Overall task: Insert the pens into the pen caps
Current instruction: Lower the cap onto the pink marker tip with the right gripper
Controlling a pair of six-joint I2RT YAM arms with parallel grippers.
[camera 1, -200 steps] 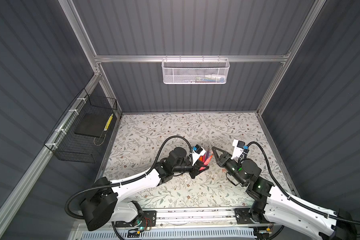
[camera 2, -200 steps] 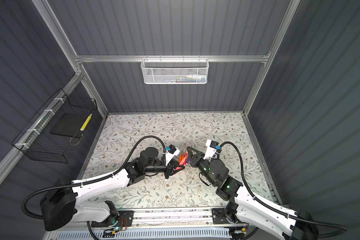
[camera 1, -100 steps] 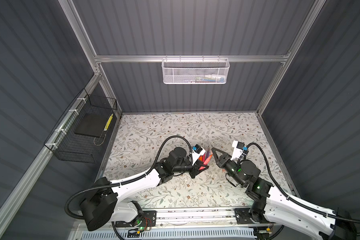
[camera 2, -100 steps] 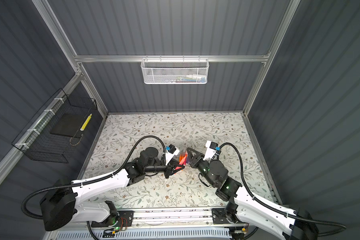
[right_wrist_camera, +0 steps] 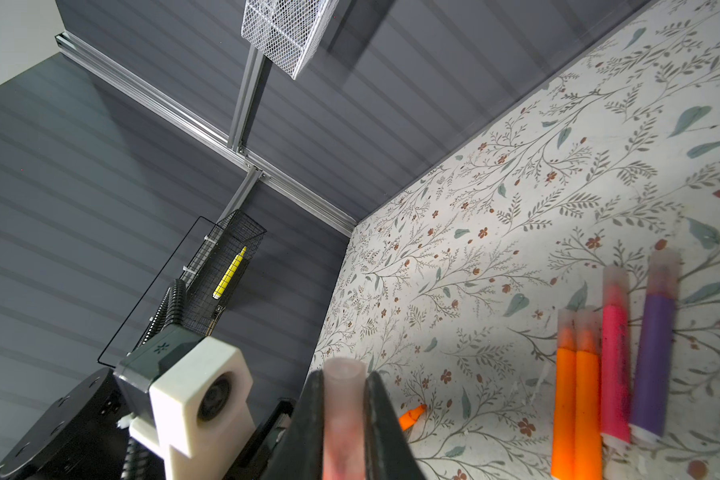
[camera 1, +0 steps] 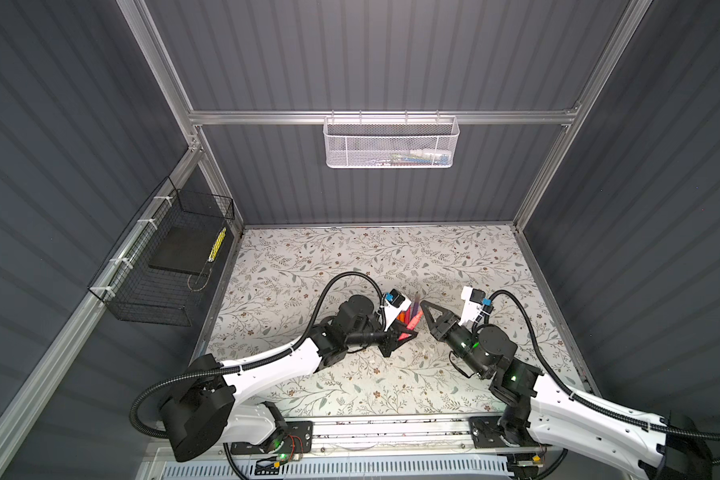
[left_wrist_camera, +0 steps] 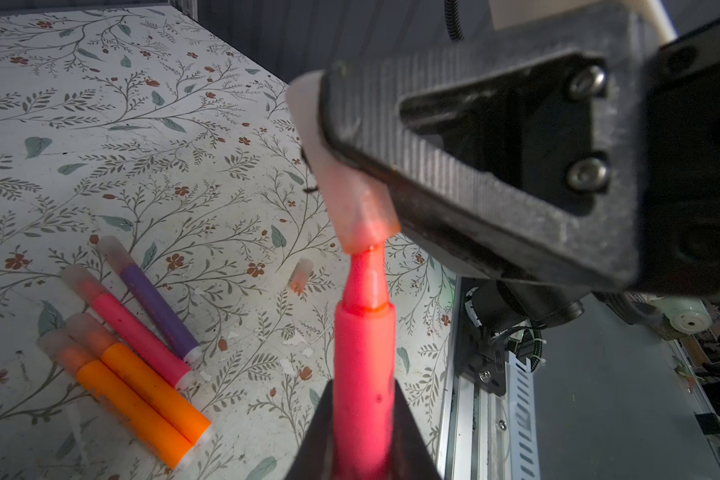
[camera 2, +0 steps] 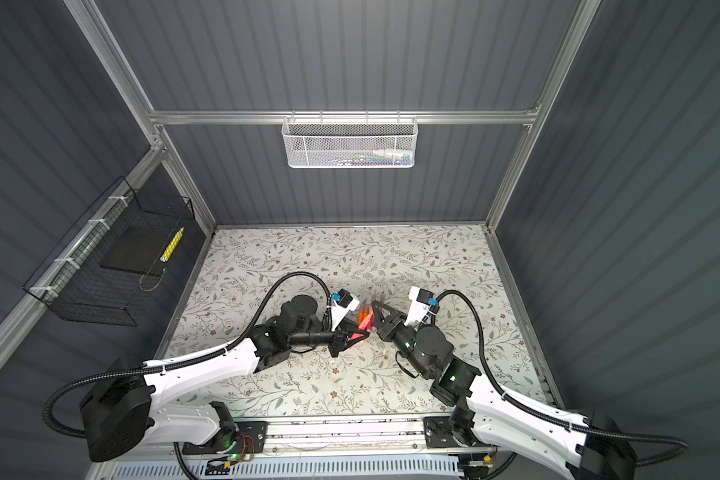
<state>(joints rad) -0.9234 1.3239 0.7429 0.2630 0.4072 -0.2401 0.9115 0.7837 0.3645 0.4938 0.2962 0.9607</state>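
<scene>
My left gripper (left_wrist_camera: 364, 386) is shut on a red-pink pen (left_wrist_camera: 364, 353) held above the table. The pen's narrow tip is still apart from a translucent pen cap (left_wrist_camera: 350, 199). My right gripper (right_wrist_camera: 344, 382) is shut on that cap (right_wrist_camera: 344, 415), which lies lengthwise between its fingers (left_wrist_camera: 474, 166). In both top views the left gripper (camera 1: 402, 334) and the right gripper (camera 1: 427, 313) meet mid-table. Two orange pens (left_wrist_camera: 142, 386), a pink pen (left_wrist_camera: 138, 328) and a purple pen (left_wrist_camera: 159, 307) lie capped side by side on the table. A loose cap (left_wrist_camera: 301, 274) lies near them.
The tip of the pen in the left gripper shows above the floral table (camera 1: 308, 270) beside the right gripper. A white mesh basket (camera 1: 391, 141) hangs on the back wall. A black wire basket (camera 1: 171, 266) hangs on the left wall.
The right gripper with the cap has shifted very slightly. The left arm and its pen have held still.
</scene>
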